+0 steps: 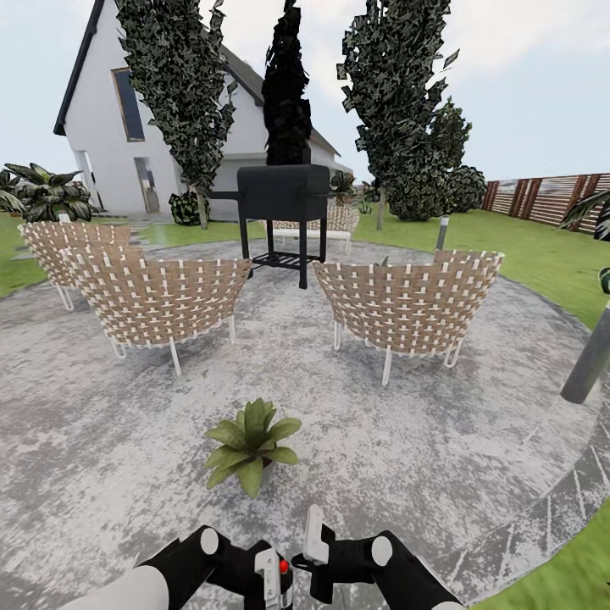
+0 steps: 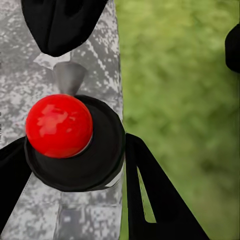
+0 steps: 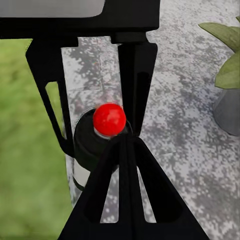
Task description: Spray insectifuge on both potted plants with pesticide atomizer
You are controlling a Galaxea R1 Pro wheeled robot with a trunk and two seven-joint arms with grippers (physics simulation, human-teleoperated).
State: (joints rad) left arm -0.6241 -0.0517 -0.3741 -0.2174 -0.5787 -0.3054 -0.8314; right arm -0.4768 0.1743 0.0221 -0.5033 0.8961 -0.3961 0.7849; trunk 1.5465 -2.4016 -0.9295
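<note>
One potted plant (image 1: 252, 442), a low rosette of pointed green leaves in a small grey pot, stands on the stone patio (image 1: 440, 457) just ahead of my hands. Its leaves and pot (image 3: 227, 107) also appear in the right wrist view. My left gripper (image 1: 275, 578) is shut on the pesticide atomizer (image 1: 283, 569), whose black head carries a red knob (image 2: 59, 125). My right gripper (image 1: 315, 542) is close beside it. Its fingers are shut, and their joined tips (image 3: 124, 141) are just short of the atomizer's head (image 3: 109, 120).
Two woven chairs (image 1: 157, 296) (image 1: 411, 301) stand beyond the plant, with a third (image 1: 51, 241) at the left and a black grill (image 1: 282, 199) behind them. A grey post (image 1: 589, 364) leans at the right. Lawn (image 1: 551, 585) borders the patio close on my right.
</note>
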